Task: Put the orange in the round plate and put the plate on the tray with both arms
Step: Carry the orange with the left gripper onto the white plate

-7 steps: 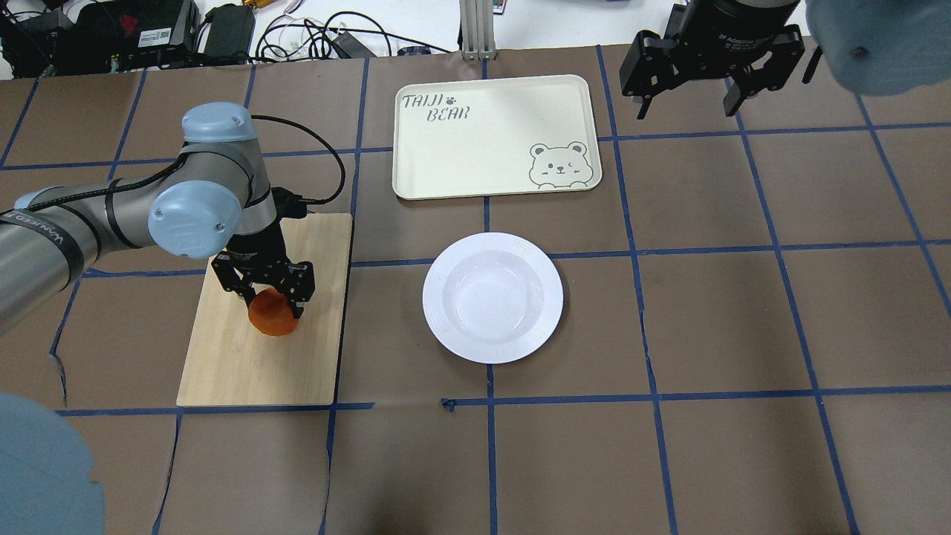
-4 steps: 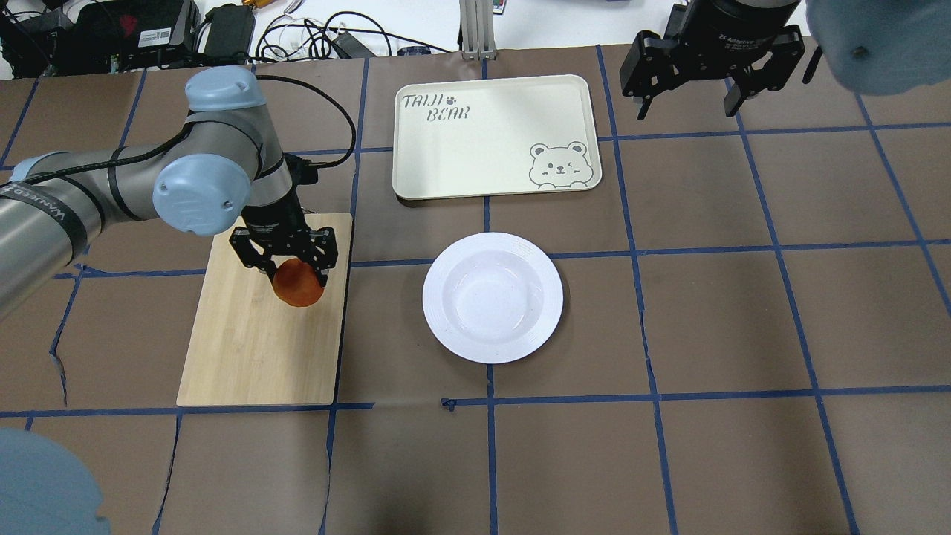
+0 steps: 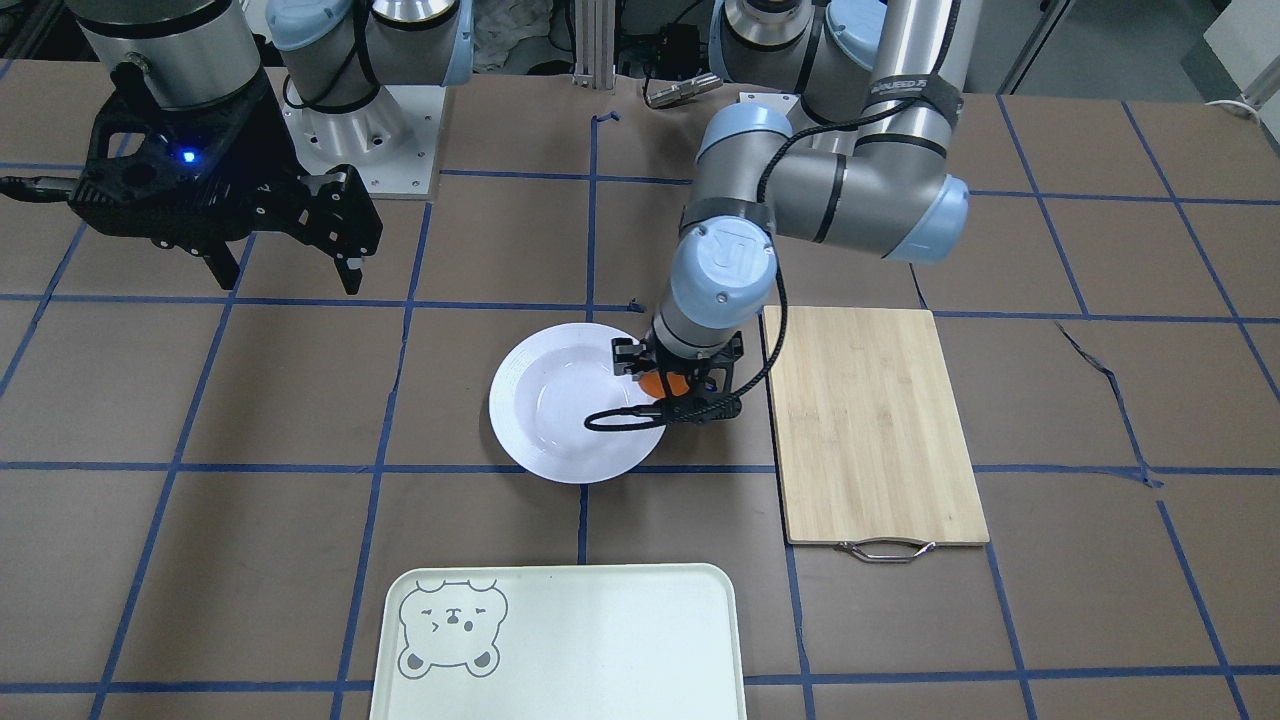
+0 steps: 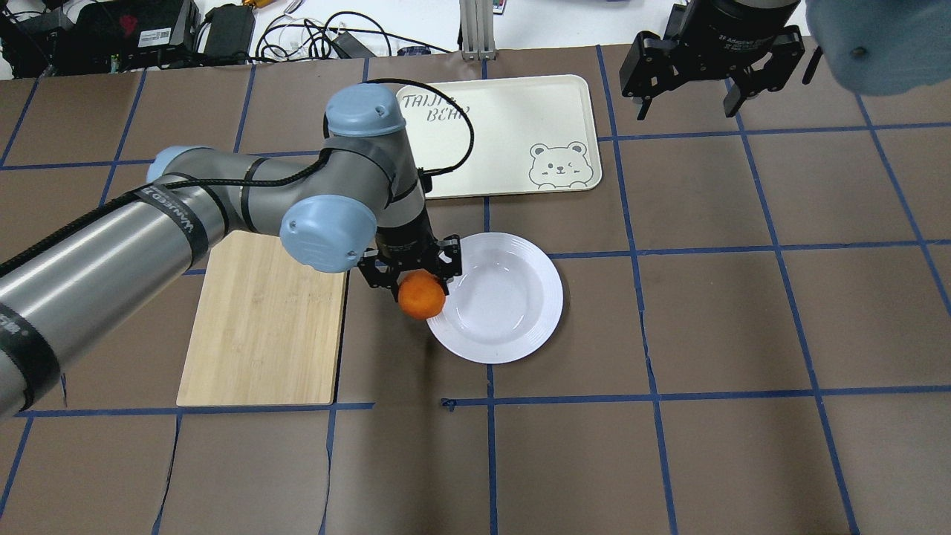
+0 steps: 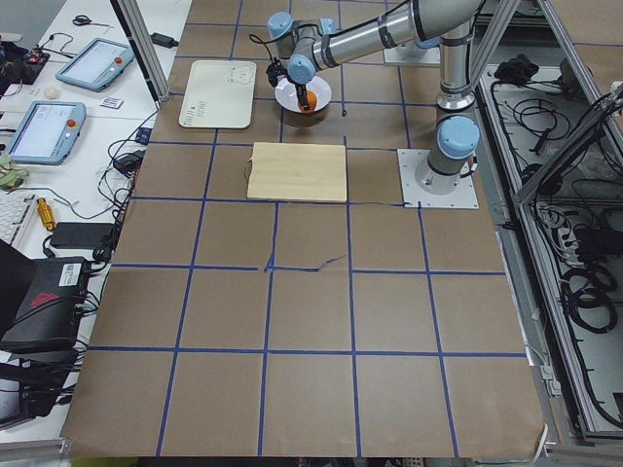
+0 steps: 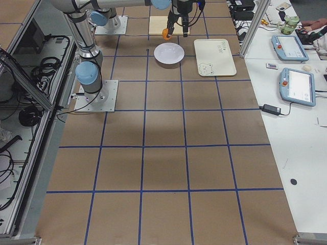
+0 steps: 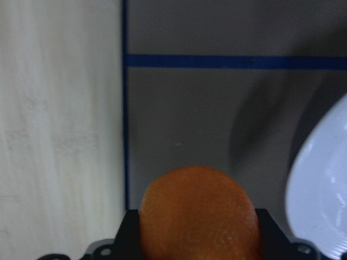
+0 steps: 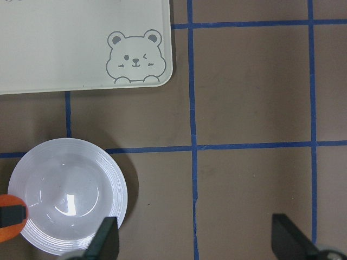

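I am holding the orange, round, bright and faintly dimpled, clenched in my left pincer over the rim of the round plate on the bamboo cutting board's side. I am judging this the placing step: next I should be centring over the sunken middle, lowering, then letting go. My right pincer is hanging spread wide and empty beside the tray on the bench.

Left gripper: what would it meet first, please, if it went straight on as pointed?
The left gripper points down, jaws on the small bright orange; it would probably meet the glossy white round plate's rim, or brown table covering beside it; depth unclear.
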Controlling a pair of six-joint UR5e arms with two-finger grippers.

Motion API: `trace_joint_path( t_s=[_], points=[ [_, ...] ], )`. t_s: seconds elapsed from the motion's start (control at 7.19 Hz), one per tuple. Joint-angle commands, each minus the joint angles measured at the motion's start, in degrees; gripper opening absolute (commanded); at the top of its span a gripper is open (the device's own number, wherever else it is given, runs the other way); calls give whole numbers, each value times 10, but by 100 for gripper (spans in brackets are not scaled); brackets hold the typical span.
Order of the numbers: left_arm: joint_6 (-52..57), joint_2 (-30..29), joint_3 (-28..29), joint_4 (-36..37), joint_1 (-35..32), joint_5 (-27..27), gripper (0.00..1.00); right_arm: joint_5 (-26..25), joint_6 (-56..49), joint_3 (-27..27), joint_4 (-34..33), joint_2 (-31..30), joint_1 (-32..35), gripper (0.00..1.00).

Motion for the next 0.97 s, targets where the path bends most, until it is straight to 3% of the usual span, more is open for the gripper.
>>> trace_joint_path(
  t_s=[0.0, 0.14, 0.28, 0.42, 0.7, 0.83],
  points=[
    [-88, -30, -2, 86, -55, -29, 0, 0, 0, 0, 0, 0, 0, 100],
    [-88, -39, -2, 105, -65, -27, 0, 0, 0, 0, 0, 0, 0, 100],
    [-85, -45, -4, 105, -65, -27, 92, 0, -1, 0, 1, 0, 0, 100],
    [-78, -47, 0, 105, -65, -21, 100, 0, 0, 0, 1, 0, 0, 100],
    [-36, -30, 17, 101, -55, 3, 100, -1, 4, -1, 3, 2, -3, 100],
    [-6, -19, 41, 62, -28, 19, 100, 8, 0, 0, -3, 6, -3, 100]
  ],
)
